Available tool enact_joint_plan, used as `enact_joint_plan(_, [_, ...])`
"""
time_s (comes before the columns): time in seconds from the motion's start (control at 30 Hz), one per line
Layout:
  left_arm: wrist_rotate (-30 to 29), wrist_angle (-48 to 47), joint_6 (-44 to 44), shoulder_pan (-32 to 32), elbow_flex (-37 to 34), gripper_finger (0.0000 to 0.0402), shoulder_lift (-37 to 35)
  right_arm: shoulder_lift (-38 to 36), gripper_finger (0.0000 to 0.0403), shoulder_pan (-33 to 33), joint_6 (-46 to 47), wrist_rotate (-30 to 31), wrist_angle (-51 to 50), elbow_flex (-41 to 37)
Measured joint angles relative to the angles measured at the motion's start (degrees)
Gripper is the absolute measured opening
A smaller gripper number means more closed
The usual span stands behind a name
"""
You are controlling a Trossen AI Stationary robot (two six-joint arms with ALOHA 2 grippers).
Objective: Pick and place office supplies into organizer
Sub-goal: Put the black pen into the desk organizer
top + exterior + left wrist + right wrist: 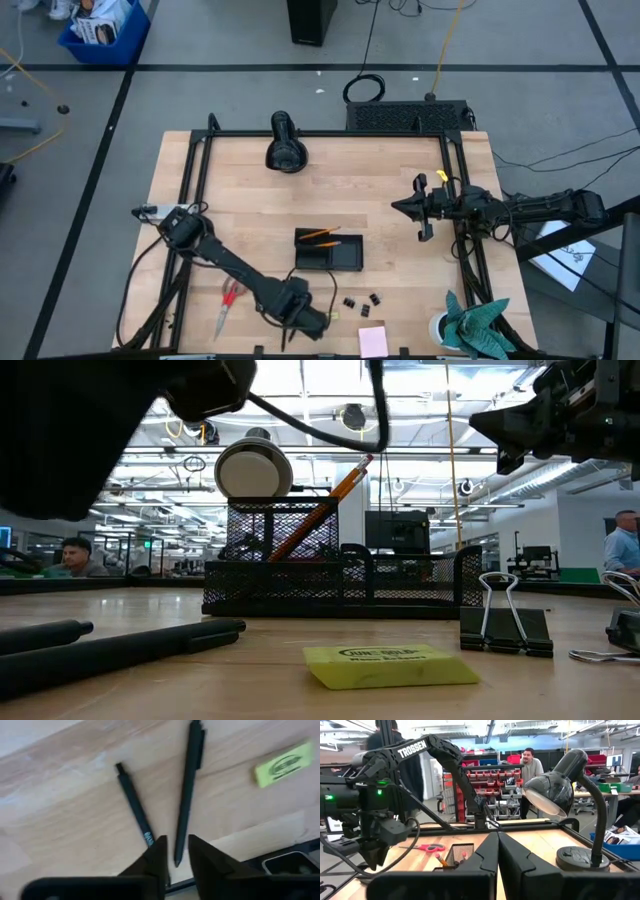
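- Left gripper (176,854) is hovering over the wooden table (60,810), jaws slightly apart, gripping nothing.
- Two slim black pens (186,795) are lying just ahead of those jaws; one tip is sitting between them.
- Small yellow rectangular eraser-like piece (284,764) is lying beyond the pens, off to one side.
- Black mesh organizer tray (328,250), holding two orange pencils (322,238), is sitting well apart from both grippers.
- Right gripper (498,851) is hanging above the table, jaws together, empty.

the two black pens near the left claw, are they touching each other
Apart. The left wrist view shows bare wood between one black pen and the other black pen along their whole lengths; they only converge toward the left claw.
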Motion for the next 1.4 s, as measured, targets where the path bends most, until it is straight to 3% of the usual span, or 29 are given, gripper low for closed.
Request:
enact_joint_plan(0.3, [-5.7, -4.8, -8.9, -2.2, 0.0, 0.0222, 0.0, 0.0, 0.0004, 0.0, 0.0, 0.0, -1.1, 0.0])
enact_joint_plan(0.53, [-6.7, -4.7, -9.5, -2.7, -0.2, 0.0247, 2.3, 0.0, 0.0004, 0.0, 0.0, 0.0, -1.1, 0.0])
enact_joint_plan(1.0, [-2.3, -3.8, -5.5, -1.6, 0.1, 0.0172, 8.8, 0.0, 0.0004, 0.0, 0.0, -0.1, -0.7, 0.0])
enact_joint_plan(1.4, [-6.4, 0.0, -1.7, -2.0, 0.0, 0.0014, 8.9, 0.0, 0.0004, 0.0, 1.6, -0.2, -0.7, 0.0])
